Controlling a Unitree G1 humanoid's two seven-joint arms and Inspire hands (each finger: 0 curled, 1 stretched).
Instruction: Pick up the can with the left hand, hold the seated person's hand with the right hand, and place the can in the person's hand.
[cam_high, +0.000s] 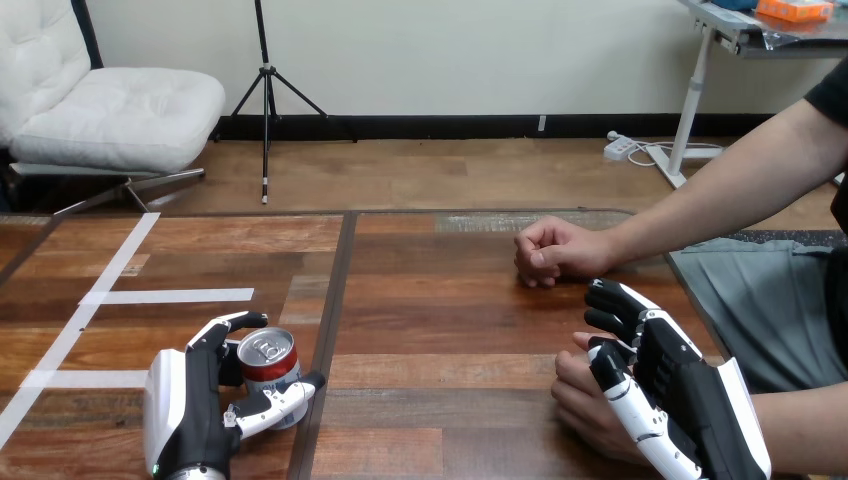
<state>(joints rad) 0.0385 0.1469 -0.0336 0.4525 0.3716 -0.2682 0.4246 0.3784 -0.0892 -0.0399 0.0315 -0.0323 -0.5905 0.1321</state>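
A red can (268, 362) with a silver top stands upright at the table's near left. My left hand (190, 405) is shut on it, fingers round its far side and thumb across its near side. At the near right, my right hand (680, 400) lies over the person's near hand (580, 400), its fingers relaxed and reaching past that hand, its thumb held in the air above it. I see no finger wrapped round the person's hand. The person's other hand (555, 252), a loose fist, rests on the table farther back.
White tape lines (165, 296) mark the wooden table (440, 330) at the left. The person's forearm (720, 195) comes in from the upper right, and their lap sits beyond the right table edge.
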